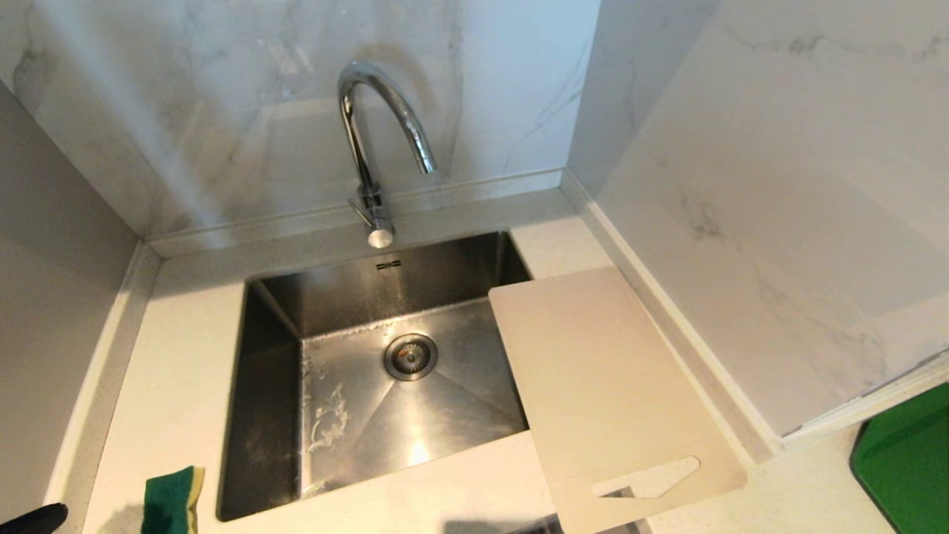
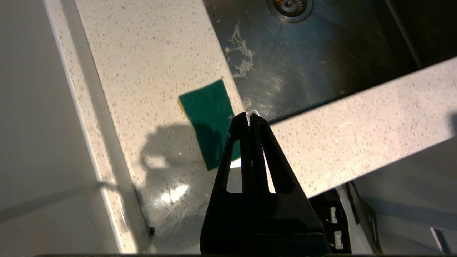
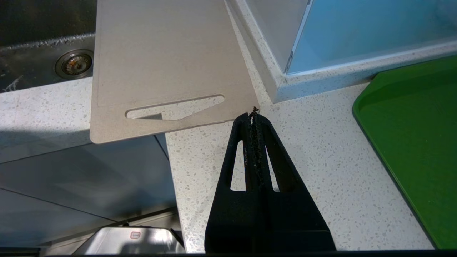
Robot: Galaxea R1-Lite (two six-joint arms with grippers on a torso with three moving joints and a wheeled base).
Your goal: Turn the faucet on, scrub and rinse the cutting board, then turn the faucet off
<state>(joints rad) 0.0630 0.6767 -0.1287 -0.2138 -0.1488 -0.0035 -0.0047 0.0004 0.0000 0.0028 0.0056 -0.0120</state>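
Water is not running from the faucet [image 1: 374, 141] yet, it seems; the cutting board [image 1: 604, 386] looks unwashed; both the left gripper [image 2: 249, 116] and the right gripper [image 3: 252, 116] are pressed together, holding nothing

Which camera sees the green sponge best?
The left wrist view: the sponge lies whole on the counter beside the sink, only its near end behind the shut left gripper. The head view shows just part of it at its bottom edge. The right wrist view misses it.
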